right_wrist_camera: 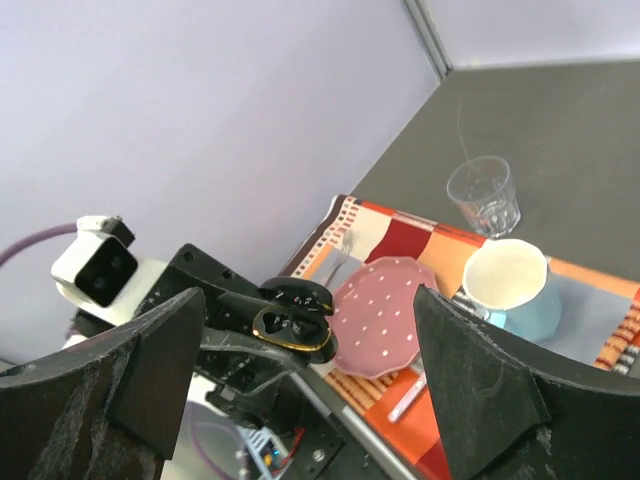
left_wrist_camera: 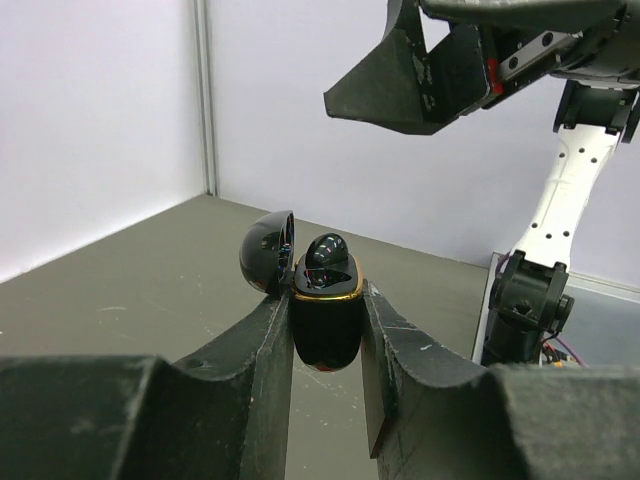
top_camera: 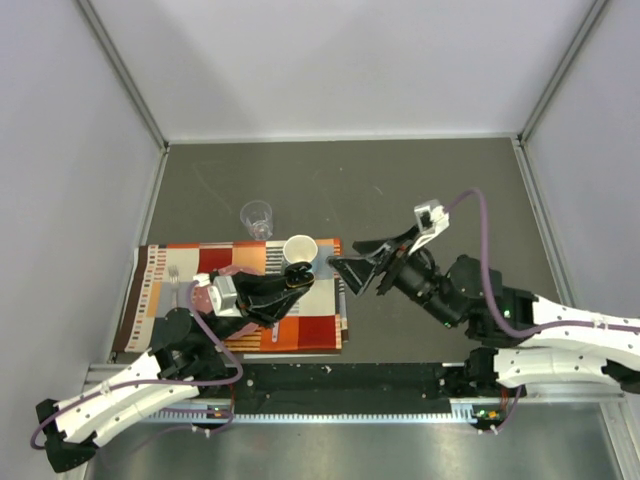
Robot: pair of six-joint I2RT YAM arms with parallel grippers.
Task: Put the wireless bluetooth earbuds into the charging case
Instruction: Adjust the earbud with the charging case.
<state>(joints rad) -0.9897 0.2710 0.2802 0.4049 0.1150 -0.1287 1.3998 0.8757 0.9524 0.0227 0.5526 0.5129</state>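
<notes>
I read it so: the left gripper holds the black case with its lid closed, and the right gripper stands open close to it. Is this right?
Only the lid is wrong: it is open. In the left wrist view the left gripper holds the black case with its lid swung back, and the right gripper stands open close to it.

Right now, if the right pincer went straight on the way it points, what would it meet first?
Most likely the open charging case, gripped by the left pincer: the right pincer frames it between its fingers. Depth is unclear, though.
</notes>
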